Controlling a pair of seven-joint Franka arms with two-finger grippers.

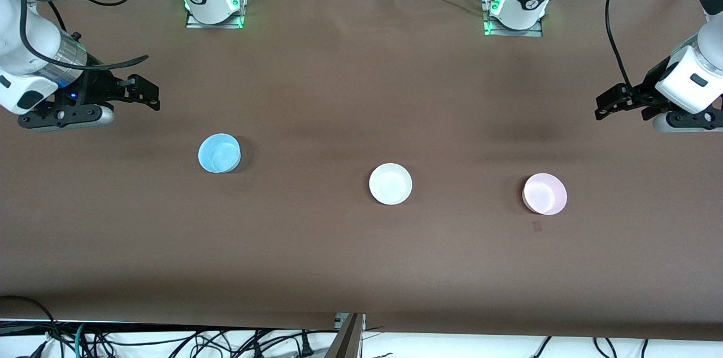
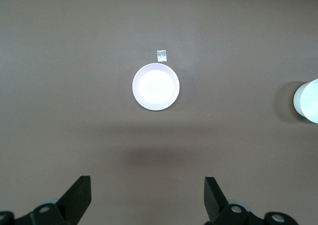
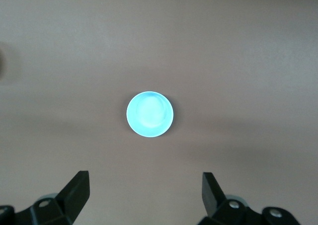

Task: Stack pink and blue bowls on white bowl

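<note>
Two arms wait with spread grippers high over a brown counter (image 1: 361, 267) that carries three separate bowls.

The counter's brown surface fills the front view. The right gripper (image 1: 148, 92) hangs empty over the right arm's end of the counter, fingers wide apart; the left gripper (image 1: 607, 105) hangs empty over the left arm's end, fingers just as wide. The white bowl (image 1: 390, 183) sits upright near the counter's middle. The blue bowl (image 1: 219, 153) sits well apart from it toward the right arm's end, slightly farther from the front camera. The pink bowl (image 1: 544, 193) sits well apart toward the left arm's end, slightly nearer that camera. A small scrap of tape (image 2: 161, 55) lies on the counter just beside the pink bowl.
</note>
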